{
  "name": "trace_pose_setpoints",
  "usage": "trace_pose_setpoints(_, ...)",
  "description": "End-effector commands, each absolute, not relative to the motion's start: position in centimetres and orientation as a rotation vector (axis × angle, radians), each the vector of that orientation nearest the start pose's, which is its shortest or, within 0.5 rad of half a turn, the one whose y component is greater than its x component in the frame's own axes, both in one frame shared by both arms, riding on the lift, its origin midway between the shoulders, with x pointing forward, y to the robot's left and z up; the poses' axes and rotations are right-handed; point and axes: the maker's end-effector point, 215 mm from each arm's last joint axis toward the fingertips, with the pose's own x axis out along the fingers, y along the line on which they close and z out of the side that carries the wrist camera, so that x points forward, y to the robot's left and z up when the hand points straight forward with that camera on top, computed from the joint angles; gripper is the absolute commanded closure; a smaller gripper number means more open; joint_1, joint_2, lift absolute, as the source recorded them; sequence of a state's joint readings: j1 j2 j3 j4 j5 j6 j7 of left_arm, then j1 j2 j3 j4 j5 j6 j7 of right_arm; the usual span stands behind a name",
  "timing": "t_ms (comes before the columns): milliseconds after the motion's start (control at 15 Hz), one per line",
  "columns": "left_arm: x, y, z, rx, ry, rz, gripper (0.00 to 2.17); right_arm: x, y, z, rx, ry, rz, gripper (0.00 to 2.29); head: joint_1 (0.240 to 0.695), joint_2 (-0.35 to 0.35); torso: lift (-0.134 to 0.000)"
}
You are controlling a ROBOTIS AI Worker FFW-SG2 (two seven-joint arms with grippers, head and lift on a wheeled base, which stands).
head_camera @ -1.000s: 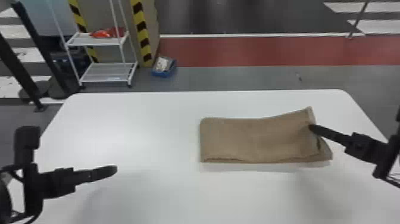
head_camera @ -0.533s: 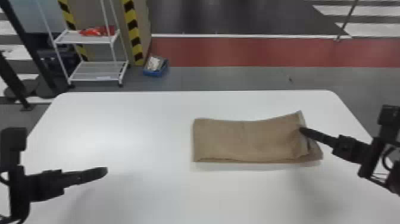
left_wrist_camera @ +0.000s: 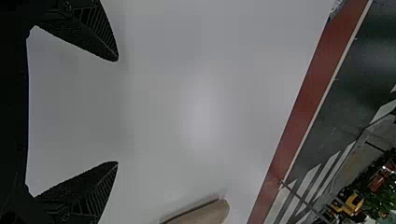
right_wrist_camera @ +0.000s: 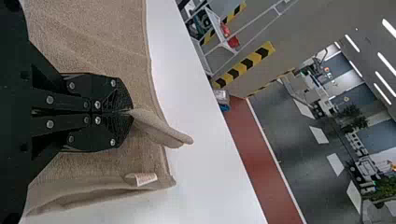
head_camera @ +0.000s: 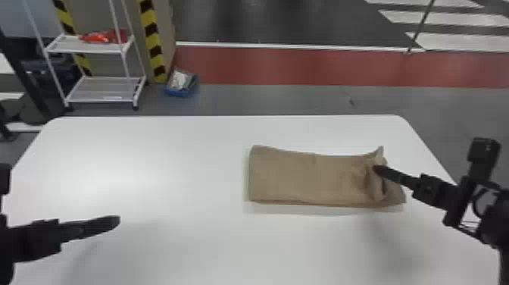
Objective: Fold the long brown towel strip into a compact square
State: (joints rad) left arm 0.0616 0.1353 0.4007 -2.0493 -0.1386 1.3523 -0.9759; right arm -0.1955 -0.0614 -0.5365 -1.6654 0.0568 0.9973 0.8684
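Inside table's edges (head_camera: 227, 117), right gripper (head_camera: 377, 170) pinches towel (head_camera: 303, 178).

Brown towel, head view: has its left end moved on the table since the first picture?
Yes. The left end of the brown towel has shifted right, closer to the right edge of the white table.

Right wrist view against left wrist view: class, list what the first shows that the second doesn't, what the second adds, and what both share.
Right wrist view: the right gripper, shut on a pinched fold of the brown towel; a white tag near a towel corner; yellow-and-black stripes.
Left wrist view: the left gripper, fingers apart over the white table.
Both: part of the towel, the table and the red floor strip.
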Motion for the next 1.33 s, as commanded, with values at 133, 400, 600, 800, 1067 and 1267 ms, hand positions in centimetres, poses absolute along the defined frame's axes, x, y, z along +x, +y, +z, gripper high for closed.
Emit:
trace_pose_setpoints(133, 42.5, 31.9, -41.8, -0.379, 0.815, -0.354, 0.1, 53.6, -36.8, -36.9, 0.524, 0.511, 0.283, 1.17, 0.695, -0.037, -0.125)
trace_pose_setpoints(400, 42.6, 31.2, -42.3, -0.382, 0.823, -0.368, 0.1, 53.0, -38.6, -39.0, 0.502, 0.549, 0.237, 0.16, 0.695, -0.062, -0.125)
trace_pose_setpoints(600, 42.4, 31.5, -42.5, -0.38, 0.828, -0.362, 0.1, 53.0, -40.1, -38.9, 0.477, 0.544, 0.215, 0.0, 0.695, -0.087, -0.125)
trace_pose_setpoints(800, 41.9, 31.9, -42.7, -0.381, 0.832, -0.356, 0.1, 52.7, -42.6, -38.8, 0.411, 0.567, 0.18, 0.02, 0.695, -0.107, -0.125)
trace_pose_setpoints(1067, 41.9, 32.0, -42.8, -0.384, 0.831, -0.359, 0.1, 53.7, -42.5, -41.3, 0.266, 0.628, 0.184, 0.08, 0.695, -0.126, -0.125)
trace_pose_setpoints(1267, 41.6, 32.2, -42.9, -0.387, 0.833, -0.356, 0.1, 54.6, -41.6, -43.1, 0.21, 0.657, 0.193, 0.12, 0.695, -0.123, -0.125)
